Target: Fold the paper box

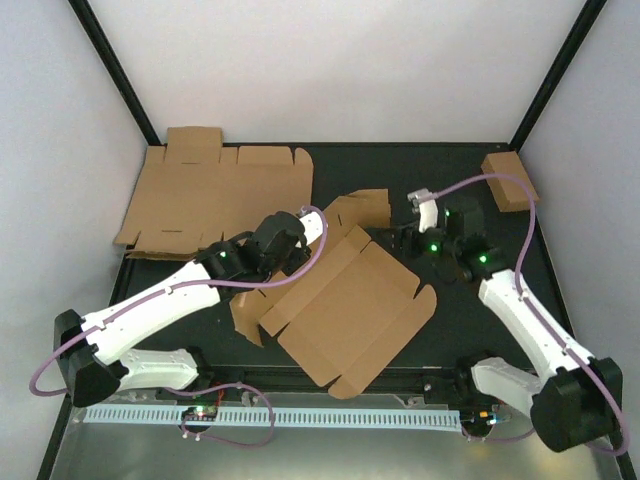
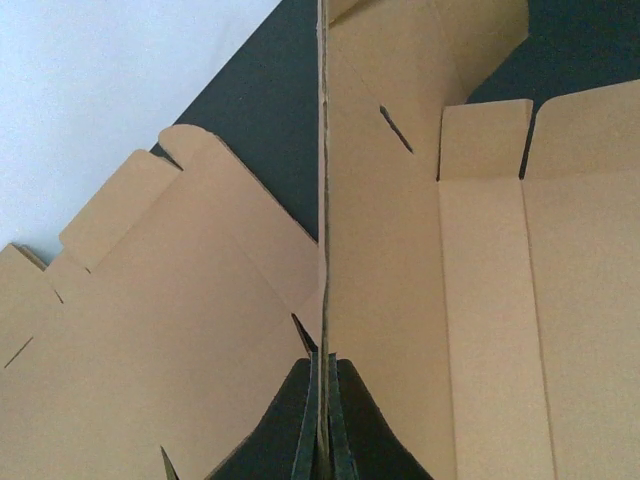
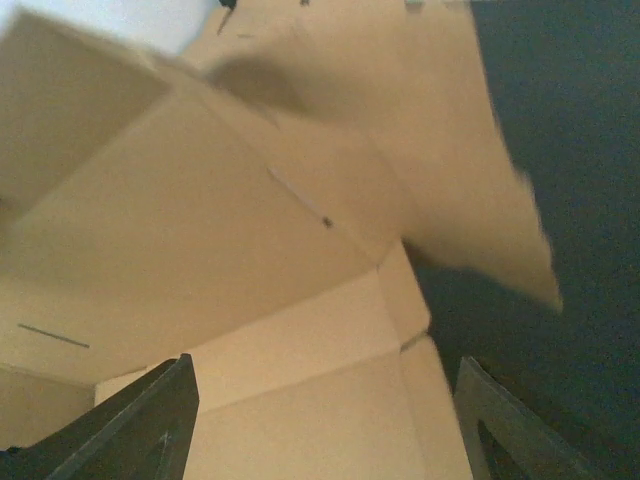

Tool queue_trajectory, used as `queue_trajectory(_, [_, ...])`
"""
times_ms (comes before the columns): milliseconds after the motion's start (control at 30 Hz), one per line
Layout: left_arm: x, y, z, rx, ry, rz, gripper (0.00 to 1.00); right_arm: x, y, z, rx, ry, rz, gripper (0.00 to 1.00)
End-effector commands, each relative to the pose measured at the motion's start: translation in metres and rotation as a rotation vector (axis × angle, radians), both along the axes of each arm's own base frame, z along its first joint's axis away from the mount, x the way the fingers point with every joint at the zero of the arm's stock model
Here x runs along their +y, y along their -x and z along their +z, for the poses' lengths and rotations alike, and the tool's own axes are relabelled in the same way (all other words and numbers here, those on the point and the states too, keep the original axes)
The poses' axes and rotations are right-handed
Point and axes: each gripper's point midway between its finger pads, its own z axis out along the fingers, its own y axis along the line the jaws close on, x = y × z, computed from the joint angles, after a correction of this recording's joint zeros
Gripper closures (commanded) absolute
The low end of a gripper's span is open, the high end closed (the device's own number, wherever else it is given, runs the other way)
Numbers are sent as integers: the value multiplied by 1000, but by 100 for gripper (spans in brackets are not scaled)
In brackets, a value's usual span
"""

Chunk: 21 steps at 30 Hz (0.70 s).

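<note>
The paper box [image 1: 350, 315] is a brown die-cut cardboard sheet lying partly folded in the middle of the black table. Its far flap [image 1: 360, 210] is raised. My left gripper [image 1: 293, 252] is shut on the box's left side flap, which stands edge-on between the fingers in the left wrist view [image 2: 323, 250]. The left gripper [image 2: 325, 420] shows there at the bottom edge. My right gripper [image 1: 404, 238] is open at the box's far right corner. In the right wrist view the right gripper [image 3: 325, 375] hangs over the box's panel [image 3: 300, 380], holding nothing.
A second flat die-cut cardboard sheet [image 1: 215, 195] lies at the back left, also in the left wrist view [image 2: 150, 330]. A small closed brown box [image 1: 508, 180] sits at the back right corner. White walls and black frame posts enclose the table.
</note>
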Motion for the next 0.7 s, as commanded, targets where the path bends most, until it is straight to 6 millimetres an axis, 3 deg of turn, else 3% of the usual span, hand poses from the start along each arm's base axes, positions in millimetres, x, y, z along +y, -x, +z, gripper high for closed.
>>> queue_trajectory(0, [0, 0, 3, 2, 18, 7, 98, 0, 12, -23, 64, -98, -42, 30])
queue_trajectory(167, [-2, -1, -6, 30, -10, 8, 98, 7, 24, -57, 205, -176, -32, 65])
queue_trajectory(333, [0, 0, -2, 20, -5, 6, 99, 5, 11, -86, 282, -180, -106, 92])
queue_trajectory(433, [2, 1, 0, 11, 1, 10, 98, 7, 3, -101, 338, -186, -136, 98])
queue_trajectory(567, [2, 4, 0, 18, 7, 3, 98, 5, 0, -131, 432, -174, -183, 98])
queue_trajectory(667, [3, 5, 0, 16, 11, 4, 98, 7, 4, -139, 457, -191, -173, 98])
